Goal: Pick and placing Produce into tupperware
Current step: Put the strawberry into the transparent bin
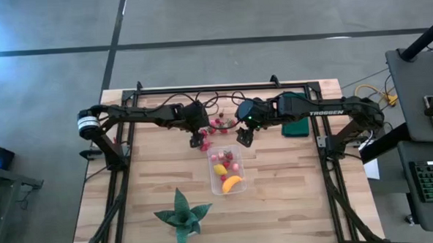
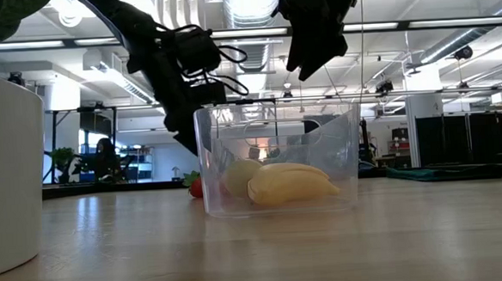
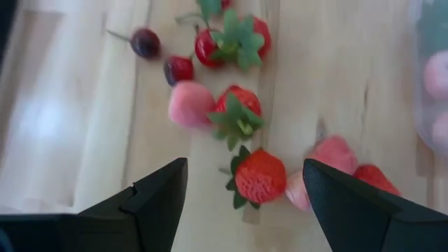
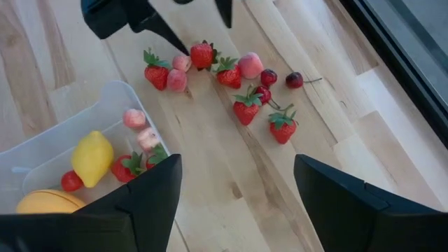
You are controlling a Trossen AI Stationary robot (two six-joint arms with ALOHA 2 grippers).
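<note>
A clear tupperware (image 1: pixel 211 166) stands mid-table holding a yellow lemon (image 4: pixel 92 157), a banana (image 2: pixel 292 183) and a few red strawberries and small pink peaches (image 4: pixel 138 126). Several loose strawberries (image 4: pixel 245 105) and dark cherries lie on the wood just beyond it. My left gripper (image 1: pixel 198 142) hangs open low over these. Between its fingertips the left wrist view shows a red strawberry (image 3: pixel 260 176), which the fingers do not touch. My right gripper (image 1: pixel 243 139) hovers open, higher, above the tupperware's far end (image 2: pixel 315 51).
A green spiky plant (image 1: pixel 180 215) stands near the table's front edge, left of centre. A dark green flat rectangle (image 1: pixel 296 124) lies at the far right. Bare wood lies either side of the tupperware. Black frame rails run along the table's edges.
</note>
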